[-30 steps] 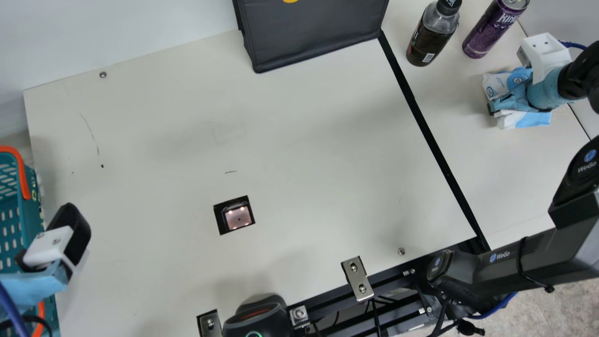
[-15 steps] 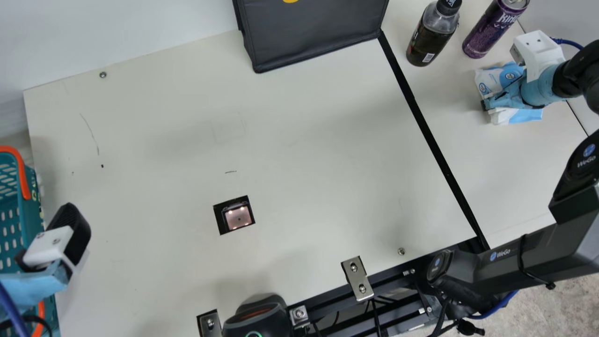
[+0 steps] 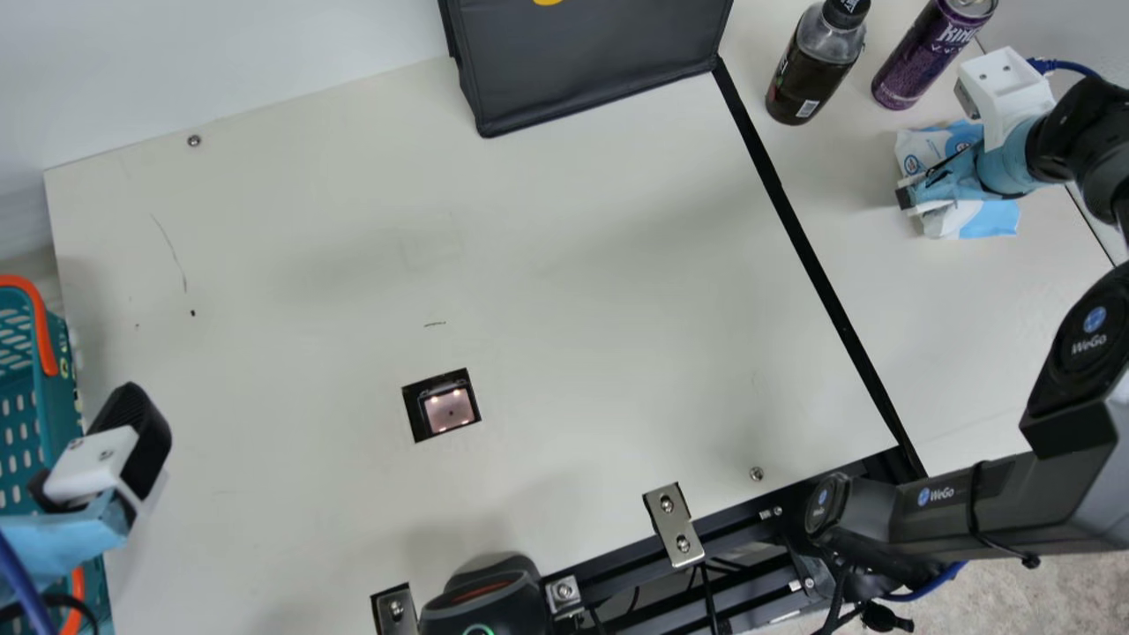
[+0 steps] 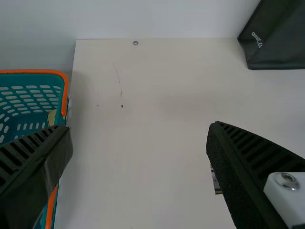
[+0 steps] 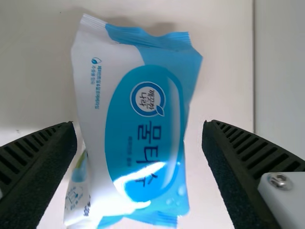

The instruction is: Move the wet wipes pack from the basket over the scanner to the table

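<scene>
In the main view my right gripper [image 3: 935,190] is above the wet wipes pack [image 3: 988,220], which lies on the table [image 3: 617,291] right of the black strip. The right wrist view shows the blue and white pack [image 5: 143,109] flat below my right gripper [image 5: 139,130], whose fingers stand apart on either side of it. My left gripper [image 3: 88,459] is beside the teal basket [image 3: 22,388], its fingers open. In the left wrist view the basket [image 4: 31,95] is by one finger of my left gripper [image 4: 141,133]. The scanner window [image 3: 449,411] is set into the tabletop.
Near the pack stand a dark bottle [image 3: 811,70] and a purple can [image 3: 926,57]. A black bag [image 3: 591,62] sits at the back edge. A black handheld device [image 3: 485,600] and metal brackets [image 3: 674,525] are at the front edge.
My right gripper has moved left in the main view. The pack first shifted slightly left with it, then stayed nearly still while the gripper went on. The left arm has not moved.
</scene>
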